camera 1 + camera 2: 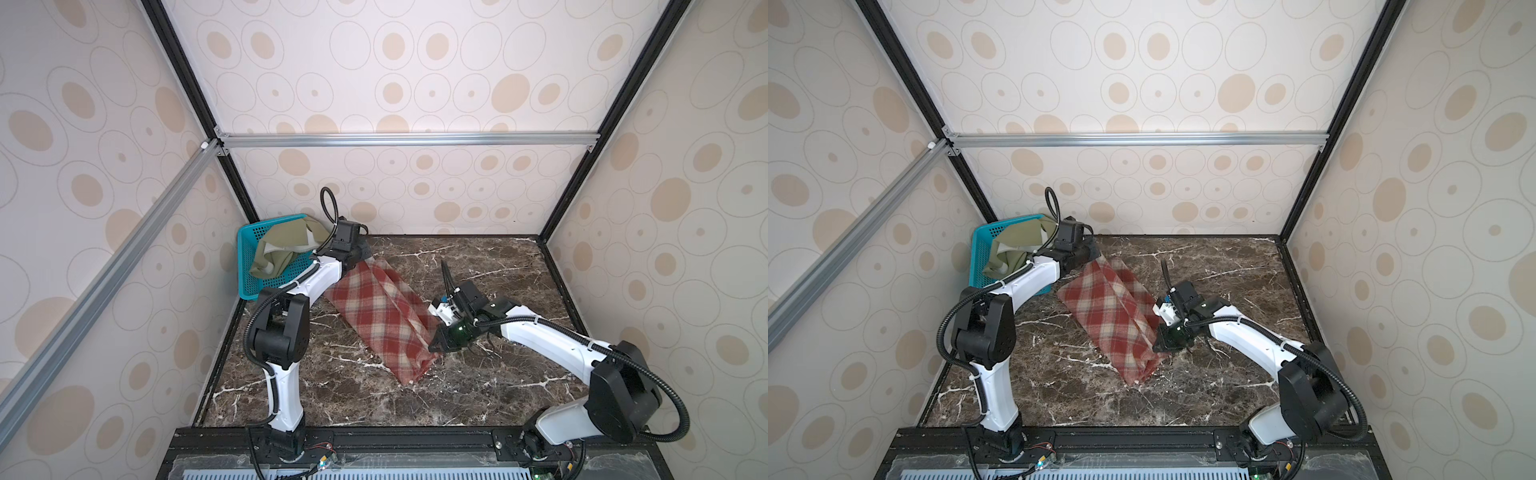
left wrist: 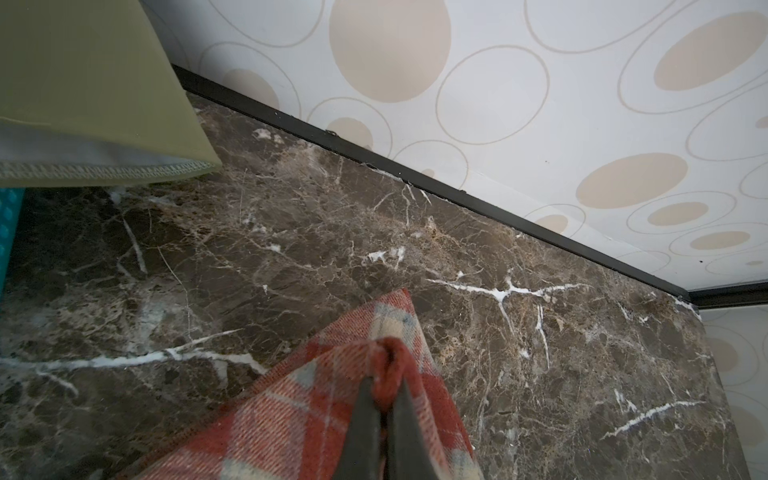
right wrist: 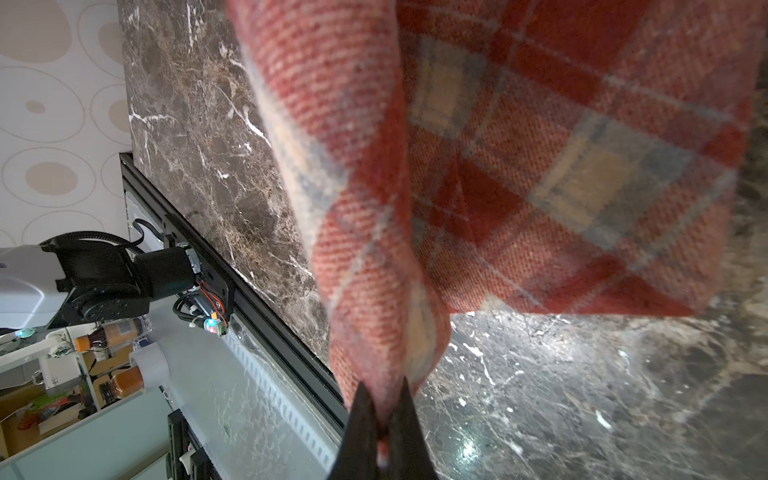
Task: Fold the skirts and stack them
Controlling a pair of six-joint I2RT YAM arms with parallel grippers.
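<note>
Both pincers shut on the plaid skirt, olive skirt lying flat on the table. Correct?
Not quite. The olive skirt is not on the table: it is draped over the teal basket, as both top views show. The rest holds: the left pincer and right pincer are each shut on the plaid skirt.

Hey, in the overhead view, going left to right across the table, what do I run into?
Teal basket with the olive skirt draped over it → plaid skirt → right hand, shut on the plaid's right edge.
</note>
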